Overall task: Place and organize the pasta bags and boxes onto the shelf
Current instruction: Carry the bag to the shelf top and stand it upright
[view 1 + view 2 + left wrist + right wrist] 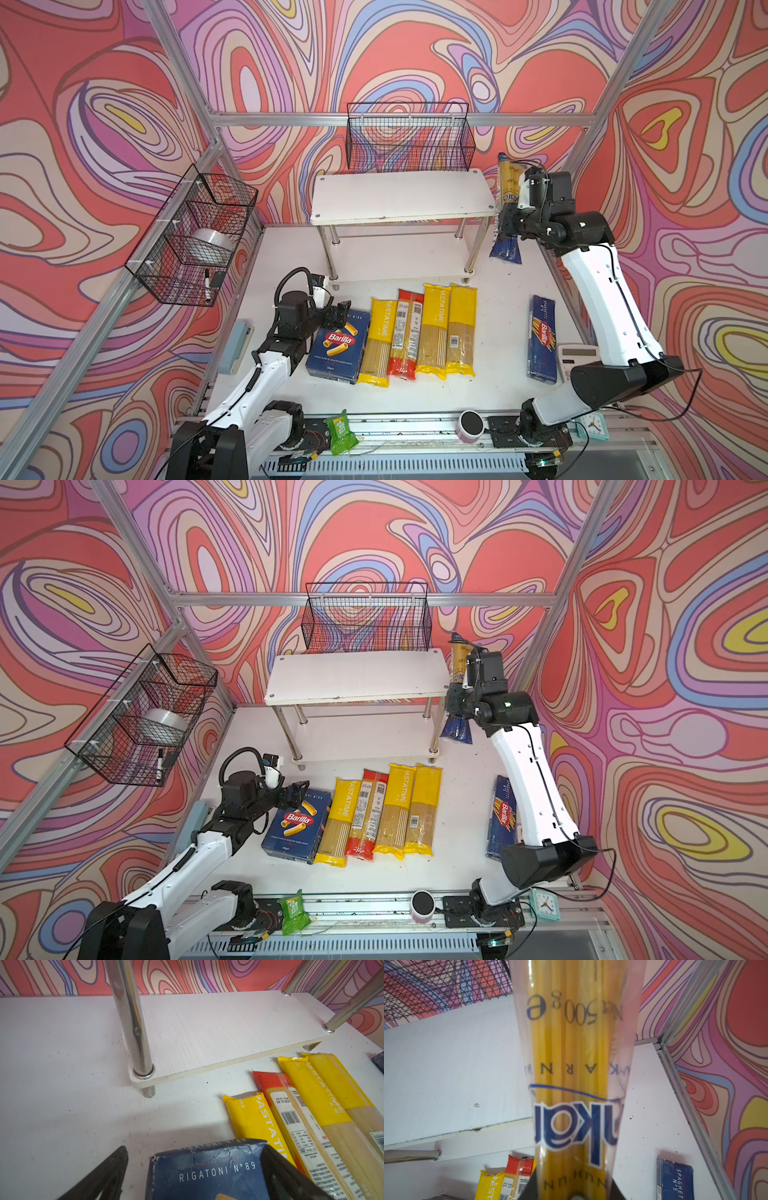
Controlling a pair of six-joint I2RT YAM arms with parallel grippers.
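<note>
1. The shelf (399, 195) stands at the back, below a wire basket (409, 137).
2. Before it, four spaghetti bags (417, 334) lie side by side.
3. The rigatoni box (338, 347) lies just left of them.
4. The spaghetti box (541, 338) lies well apart, to their right.
5. A fifth bag (509, 178) hangs upright beside the shelf's right end.

White table (498, 328): shelf (399, 199), rigatoni box (338, 349), four spaghetti bags (434, 328), spaghetti box (541, 338), calculator (578, 356).

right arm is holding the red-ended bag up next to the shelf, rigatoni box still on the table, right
Wrong bag. In both top views the right gripper holds the dark blue bag up beside the shelf; the red-ended bag lies on the table. The rigatoni box is still on the table.
</note>
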